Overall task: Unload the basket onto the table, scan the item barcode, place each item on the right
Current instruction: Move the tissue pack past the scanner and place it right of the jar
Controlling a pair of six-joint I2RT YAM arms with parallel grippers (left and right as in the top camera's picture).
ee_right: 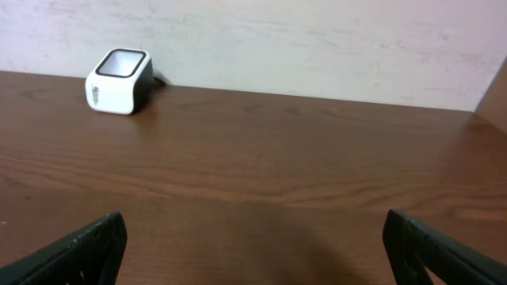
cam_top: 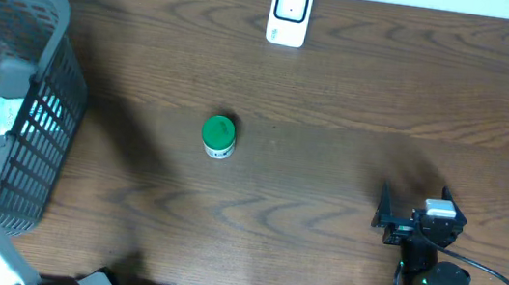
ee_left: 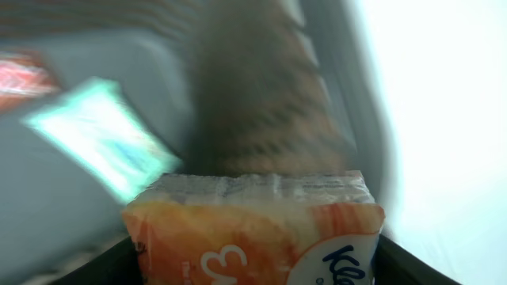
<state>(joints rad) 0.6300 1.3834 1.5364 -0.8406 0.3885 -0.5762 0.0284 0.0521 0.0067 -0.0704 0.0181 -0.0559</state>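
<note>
At the basket [cam_top: 42,131], the left claw [ee_left: 253,269] grips a tissue pack [ee_left: 245,214], its long side spanning the fingers; the scanner [cam_top: 289,12] lies well off to that claw's right; the right claw [ee_right: 253,233] gapes empty.

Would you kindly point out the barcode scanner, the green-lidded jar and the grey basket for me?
barcode scanner [cam_top: 290,13]: overhead view, middle of its white face.
green-lidded jar [cam_top: 219,132]: overhead view, centre of the green lid.
grey basket [cam_top: 36,135]: overhead view, on its mesh side wall.
</note>
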